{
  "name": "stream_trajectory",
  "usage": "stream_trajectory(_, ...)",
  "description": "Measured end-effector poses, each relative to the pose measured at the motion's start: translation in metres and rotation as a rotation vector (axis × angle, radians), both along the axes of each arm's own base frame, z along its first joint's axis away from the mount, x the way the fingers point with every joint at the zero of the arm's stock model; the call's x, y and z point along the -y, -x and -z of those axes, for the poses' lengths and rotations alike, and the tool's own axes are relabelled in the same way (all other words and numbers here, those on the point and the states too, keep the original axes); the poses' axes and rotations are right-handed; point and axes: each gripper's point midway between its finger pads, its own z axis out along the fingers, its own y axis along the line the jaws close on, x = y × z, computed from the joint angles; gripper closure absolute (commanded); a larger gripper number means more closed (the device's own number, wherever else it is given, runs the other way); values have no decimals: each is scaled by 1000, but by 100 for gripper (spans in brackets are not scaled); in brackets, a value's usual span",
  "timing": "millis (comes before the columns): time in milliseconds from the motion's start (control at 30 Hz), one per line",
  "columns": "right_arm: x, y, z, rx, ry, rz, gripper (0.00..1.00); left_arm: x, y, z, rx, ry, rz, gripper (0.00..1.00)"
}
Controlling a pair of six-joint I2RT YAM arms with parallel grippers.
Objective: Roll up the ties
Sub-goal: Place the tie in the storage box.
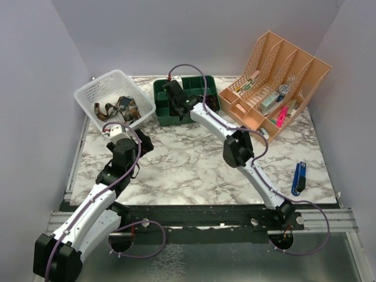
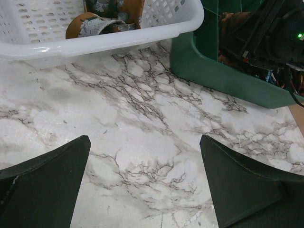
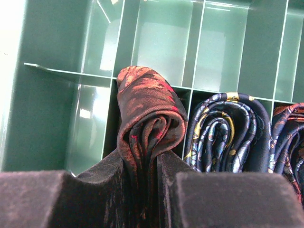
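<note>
My right gripper (image 3: 142, 159) is shut on a rolled dark brown tie (image 3: 149, 118) with a reddish-orange pattern, held over a compartment of the green divided tray (image 3: 57, 118). Beside it on the right, a rolled dark blue tie (image 3: 228, 130) sits in a compartment, and another roll (image 3: 289, 128) shows at the right edge. In the top view the right gripper (image 1: 176, 101) reaches into the green tray (image 1: 161, 119). Unrolled ties (image 1: 120, 108) lie in the white basket (image 1: 100, 85). My left gripper (image 2: 145, 147) hangs open over bare marble, just short of the basket (image 2: 118, 40).
A peach desk organiser (image 1: 276, 85) with stationery stands at the back right. A blue object (image 1: 299, 178) lies near the table's right edge. Walls close in on the left, back and right. The green tray's corner (image 2: 209, 71) sits to the right of the left gripper.
</note>
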Motion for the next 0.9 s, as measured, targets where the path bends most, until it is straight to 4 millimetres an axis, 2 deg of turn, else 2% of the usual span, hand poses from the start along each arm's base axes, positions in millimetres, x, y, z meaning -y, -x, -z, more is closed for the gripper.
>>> stream_trajectory(100,0,0,1,-2,2,-1,95,1,0,1,-4,1,5,1)
stream_trajectory(167,0,0,1,-3,3,-1,90,2,-1,2,-7,1,7,1)
stream_trajectory(200,0,1,2,-4,3,-2,84,2,-1,3,-9,1,8,1)
stream_trajectory(233,0,1,2,-5,4,-5,73,2,-1,3,-10,1,9,1)
stream_trajectory(300,0,1,2,-5,8,-11,70,3,-1,4,-13,1,12,1)
stream_trajectory(400,0,2,3,-7,12,-17,45,3,-1,5,-16,0,14,1)
stream_trajectory(500,-6,4,1,-1,7,-44,42,4,-1,6,-21,-5,20,1)
stream_trajectory(667,-6,6,-11,12,10,-57,39,5,-2,6,-26,-10,26,1)
stream_trajectory(900,-3,6,-55,59,-26,-63,30,7,-4,5,-31,-11,36,1)
